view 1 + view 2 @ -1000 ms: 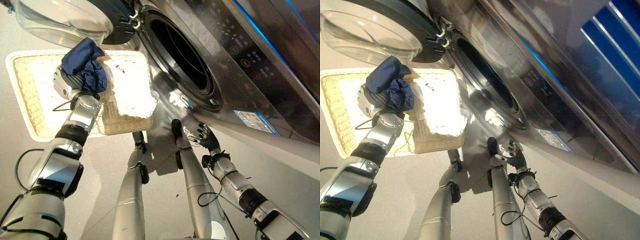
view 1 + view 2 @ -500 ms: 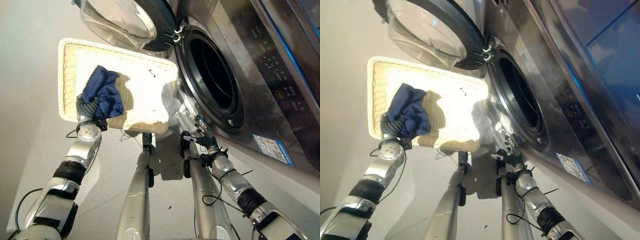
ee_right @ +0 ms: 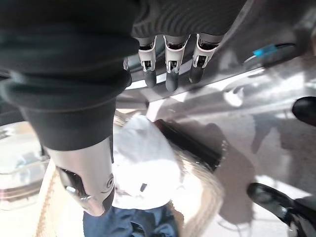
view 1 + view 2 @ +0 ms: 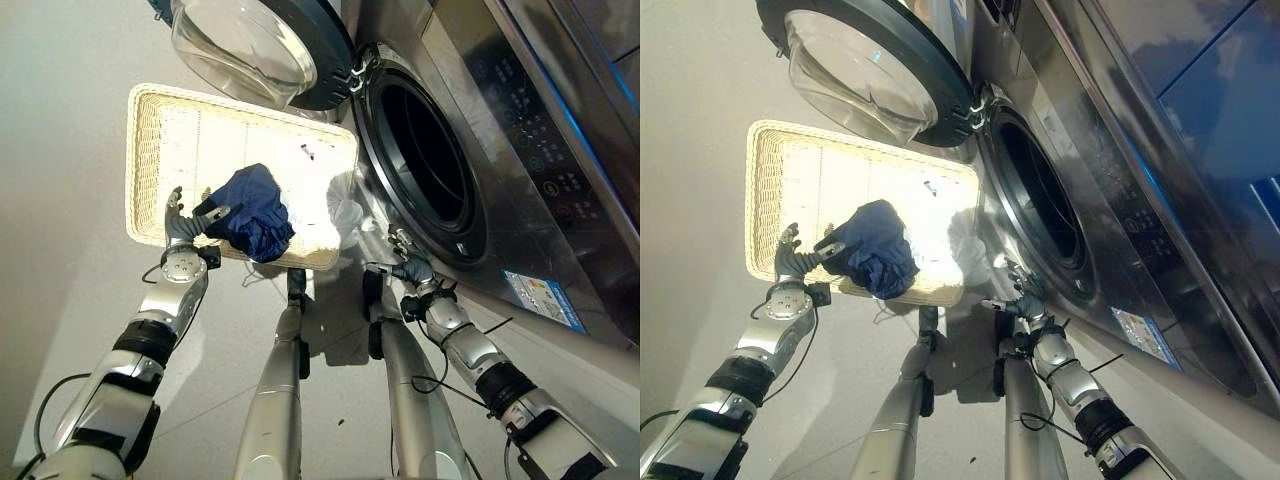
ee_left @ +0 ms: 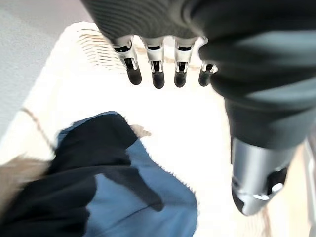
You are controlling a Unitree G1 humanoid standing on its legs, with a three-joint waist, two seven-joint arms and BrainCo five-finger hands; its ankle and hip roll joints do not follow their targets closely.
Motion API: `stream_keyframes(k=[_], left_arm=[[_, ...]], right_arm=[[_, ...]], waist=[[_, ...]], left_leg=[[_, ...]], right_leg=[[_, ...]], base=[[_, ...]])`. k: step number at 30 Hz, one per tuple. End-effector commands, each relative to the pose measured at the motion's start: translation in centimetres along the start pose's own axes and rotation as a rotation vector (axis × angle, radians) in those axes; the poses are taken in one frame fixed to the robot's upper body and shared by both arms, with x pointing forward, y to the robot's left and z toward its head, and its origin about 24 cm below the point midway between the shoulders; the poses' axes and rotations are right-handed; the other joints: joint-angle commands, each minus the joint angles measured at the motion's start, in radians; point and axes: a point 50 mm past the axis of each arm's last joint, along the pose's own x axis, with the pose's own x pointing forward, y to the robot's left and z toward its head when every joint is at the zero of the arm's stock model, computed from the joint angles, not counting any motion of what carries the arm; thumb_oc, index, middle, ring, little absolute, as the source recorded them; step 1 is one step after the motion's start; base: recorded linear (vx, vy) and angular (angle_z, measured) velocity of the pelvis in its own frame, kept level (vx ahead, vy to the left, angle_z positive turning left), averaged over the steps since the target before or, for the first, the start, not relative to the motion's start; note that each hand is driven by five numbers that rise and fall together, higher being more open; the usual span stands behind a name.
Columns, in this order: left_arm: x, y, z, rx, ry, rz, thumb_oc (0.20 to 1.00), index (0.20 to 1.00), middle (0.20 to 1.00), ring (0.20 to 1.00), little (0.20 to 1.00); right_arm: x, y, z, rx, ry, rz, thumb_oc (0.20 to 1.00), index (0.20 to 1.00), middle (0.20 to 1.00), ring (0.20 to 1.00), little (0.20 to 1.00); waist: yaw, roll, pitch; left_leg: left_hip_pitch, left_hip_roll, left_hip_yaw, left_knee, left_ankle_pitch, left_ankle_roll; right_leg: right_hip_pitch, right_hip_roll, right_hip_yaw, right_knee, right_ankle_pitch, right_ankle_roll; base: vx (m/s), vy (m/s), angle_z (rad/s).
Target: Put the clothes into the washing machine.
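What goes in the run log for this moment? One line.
left hand: open beside navy garment | garment: in basket | right hand: open | washer door: open

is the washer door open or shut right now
Open. The round glass door is swung out on its hinge above the basket, and the dark drum opening is exposed.
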Motion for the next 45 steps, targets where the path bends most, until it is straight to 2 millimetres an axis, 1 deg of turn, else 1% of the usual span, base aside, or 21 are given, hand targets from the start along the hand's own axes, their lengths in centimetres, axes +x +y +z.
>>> stream_keyframes(k=[1,4,5,11,13,17,19,20,21,23,25,26,27,28,29,30,32,37,42,44,45], left_arm=[[1.1,0.2,3.0,-0.102,-0.087,0.162,1.000,1.000,1.000,1.000,1.000],[2.2,0.3,5.2,0.019,-0.117,0.262,1.000,1.000,1.000,1.000,1.000],[2.4,0.3,5.3,0.035,-0.116,0.267,1.000,1.000,1.000,1.000,1.000],[4.0,1.2,5.9,0.485,-0.104,0.269,1.000,1.000,1.000,1.000,1.000],[4.4,1.8,5.3,0.709,-0.046,0.224,1.000,1.000,1.000,1.000,1.000],[4.6,2.4,3.1,0.927,0.090,0.104,1.000,1.000,1.000,1.000,1.000],[4.5,2.4,2.5,0.967,0.124,0.072,1.000,1.000,1.000,1.000,1.000],[4.2,2.5,1.3,1.025,0.178,0.023,1.000,1.000,1.000,1.000,1.000],[4.0,2.4,0.8,1.037,0.199,0.003,1.000,1.000,1.000,1.000,1.000],[3.7,2.5,-0.2,1.056,0.242,-0.045,0.909,0.909,0.909,0.909,0.909],[3.5,2.5,-0.9,1.073,0.268,-0.076,0.862,0.862,0.862,0.862,0.862],[3.4,2.4,-1.3,1.082,0.285,-0.091,0.784,0.784,0.784,0.784,0.784],[3.4,2.4,-1.3,1.082,0.285,-0.091,0.784,0.784,0.784,0.784,0.784],[3.3,2.4,-1.4,1.089,0.295,-0.098,0.746,0.746,0.746,0.746,0.746],[2.7,3.0,-3.1,1.164,0.365,-0.150,0.555,0.555,0.555,0.555,0.555],[2.7,3.0,-3.2,1.175,0.365,-0.157,0.526,0.526,0.526,0.526,0.526],[2.5,2.9,-3.3,1.182,0.342,-0.162,0.200,0.200,0.200,0.200,0.200],[2.6,1.8,-2.1,1.047,0.192,-0.093,0.200,0.200,0.200,0.200,0.200],[3.0,0.8,0.9,0.834,0.000,0.023,0.200,0.200,0.200,0.200,0.200],[3.1,0.6,3.3,0.643,-0.112,0.087,0.200,0.200,0.200,0.200,0.200],[3.0,0.7,3.6,0.601,-0.135,0.105,0.200,0.200,0.200,0.200,0.200]], right_arm=[[-0.4,1.2,0.4,0.042,-0.023,0.037,1.000,1.000,1.000,1.000,1.000],[-0.4,1.7,0.4,0.055,-0.023,0.051,1.000,1.000,1.000,1.000,1.000],[-0.3,1.7,0.5,0.056,-0.024,0.052,1.000,1.000,1.000,1.000,1.000],[0.0,1.8,1.1,0.088,-0.041,0.056,1.000,1.000,1.000,1.000,1.000],[0.2,1.5,1.4,0.084,-0.048,0.056,1.000,1.000,1.000,1.000,1.000],[0.3,0.9,1.3,0.069,-0.048,0.052,1.000,1.000,1.000,1.000,1.000],[0.4,0.7,1.4,0.062,-0.048,0.050,1.000,1.000,1.000,1.000,1.000],[0.5,0.4,1.4,0.049,-0.045,0.046,1.000,1.000,1.000,1.000,1.000],[0.6,0.4,1.4,0.046,-0.045,0.044,1.000,1.000,1.000,1.000,1.000],[0.6,0.1,1.5,0.041,-0.042,0.043,1.000,1.000,1.000,1.000,1.000],[0.5,0.1,1.5,0.038,-0.041,0.044,1.000,1.000,1.000,1.000,1.000],[0.5,0.0,1.4,0.037,-0.040,0.043,1.000,1.000,1.000,1.000,1.000],[0.5,0.0,1.4,0.037,-0.040,0.043,1.000,1.000,1.000,1.000,1.000],[0.5,0.0,1.4,0.035,-0.040,0.043,1.000,1.000,1.000,1.000,1.000],[0.5,-0.4,1.4,0.027,-0.038,0.040,1.000,1.000,1.000,1.000,1.000],[0.5,-0.5,1.4,0.027,-0.037,0.040,1.000,1.000,1.000,1.000,1.000],[0.5,-0.6,1.4,0.024,-0.033,0.040,1.000,1.000,1.000,1.000,1.000],[0.4,-0.5,1.3,0.023,-0.027,0.038,1.000,1.000,1.000,1.000,1.000],[0.1,-0.1,0.7,0.033,-0.014,0.035,1.000,1.000,1.000,1.000,1.000],[-0.4,0.2,0.2,0.042,-0.009,0.028,1.000,1.000,1.000,1.000,1.000],[-0.7,0.4,-0.2,0.047,-0.001,0.026,1.000,1.000,1.000,1.000,1.000]], waist=[[-0.045,-0.005,-0.016],[-0.069,-0.032,-0.016],[-0.070,-0.035,-0.016],[-0.093,-0.058,-0.016],[-0.103,-0.053,-0.016],[-0.110,-0.040,-0.016],[-0.112,-0.035,-0.016],[-0.114,-0.025,-0.016],[-0.115,-0.022,-0.016],[-0.115,-0.017,-0.016],[-0.116,-0.015,-0.016],[-0.116,-0.014,-0.016],[-0.116,-0.014,-0.016],[-0.116,-0.013,-0.016],[-0.114,-0.006,-0.016],[-0.113,-0.006,-0.016],[-0.112,-0.003,-0.016],[-0.109,-0.001,-0.016],[-0.097,-0.004,-0.016],[-0.086,-0.006,-0.016],[-0.080,-0.005,-0.016]], left_leg=[[-0.020,-0.090,0.089,0.125,-0.108,0.038],[-0.050,-0.088,0.099,0.151,-0.117,0.035],[-0.054,-0.088,0.100,0.155,-0.119,0.035],[-0.091,-0.084,0.110,0.185,-0.132,0.033],[-0.103,-0.084,0.117,0.189,-0.133,0.034],[-0.109,-0.085,0.125,0.190,-0.137,0.034],[-0.113,-0.087,0.126,0.192,-0.137,0.033],[-0.118,-0.089,0.130,0.190,-0.135,0.034],[-0.119,-0.089,0.131,0.189,-0.135,0.034],[-0.118,-0.089,0.133,0.186,-0.132,0.032],[-0.117,-0.089,0.134,0.183,-0.131,0.031],[-0.118,-0.090,0.134,0.181,-0.129,0.031],[-0.118,-0.090,0.134,0.181,-0.129,0.031],[-0.118,-0.091,0.134,0.181,-0.129,0.031],[-0.117,-0.090,0.137,0.175,-0.123,0.029],[-0.115,-0.090,0.137,0.174,-0.123,0.029],[-0.112,-0.087,0.137,0.172,-0.121,0.027],[-0.107,-0.083,0.138,0.164,-0.115,0.026],[-0.095,-0.077,0.134,0.145,-0.109,0.027],[-0.085,-0.077,0.127,0.129,-0.099,0.028],[-0.071,-0.076,0.123,0.125,-0.106,0.029]], right_leg=[[0.040,0.046,0.049,-0.222,0.141,0.056],[0.010,0.053,0.066,-0.219,0.150,0.053],[0.005,0.053,0.068,-0.218,0.151,0.053],[-0.036,0.062,0.093,-0.214,0.163,0.052],[-0.052,0.063,0.100,-0.216,0.169,0.054],[-0.060,0.063,0.104,-0.216,0.168,0.056],[-0.064,0.061,0.104,-0.217,0.170,0.056],[-0.070,0.060,0.104,-0.219,0.171,0.057],[-0.070,0.059,0.104,-0.219,0.171,0.057],[-0.067,0.058,0.103,-0.222,0.170,0.058],[-0.065,0.058,0.102,-0.223,0.168,0.058],[-0.064,0.058,0.102,-0.225,0.168,0.057],[-0.064,0.058,0.102,-0.225,0.168,0.057],[-0.064,0.058,0.102,-0.225,0.169,0.057],[-0.059,0.056,0.098,-0.228,0.168,0.057],[-0.058,0.056,0.098,-0.229,0.167,0.056],[-0.052,0.054,0.098,-0.228,0.163,0.056],[-0.045,0.055,0.095,-0.229,0.159,0.055],[-0.032,0.058,0.090,-0.236,0.155,0.054],[-0.025,0.057,0.084,-0.242,0.160,0.054],[-0.012,0.058,0.080,-0.242,0.152,0.054]], base=[[0.00,0.000,0.00],[0.00,0.000,0.00],[0.00,0.000,0.00],[0.01,0.026,-0.07],[0.01,0.081,-0.12],[0.01,0.058,-0.16],[0.00,0.051,-0.02],[0.01,0.064,0.00],[0.00,0.062,-0.04],[0.00,0.023,-0.05],[0.00,0.000,0.00],[0.00,0.000,0.00],[0.00,0.000,0.00],[0.00,0.000,0.00],[0.00,0.000,0.00],[-0.01,0.032,-0.01],[0.00,0.000,0.00],[0.00,0.000,0.00],[0.00,-0.048,-0.01],[0.00,-0.115,0.02],[0.00,-0.109,0.02]])
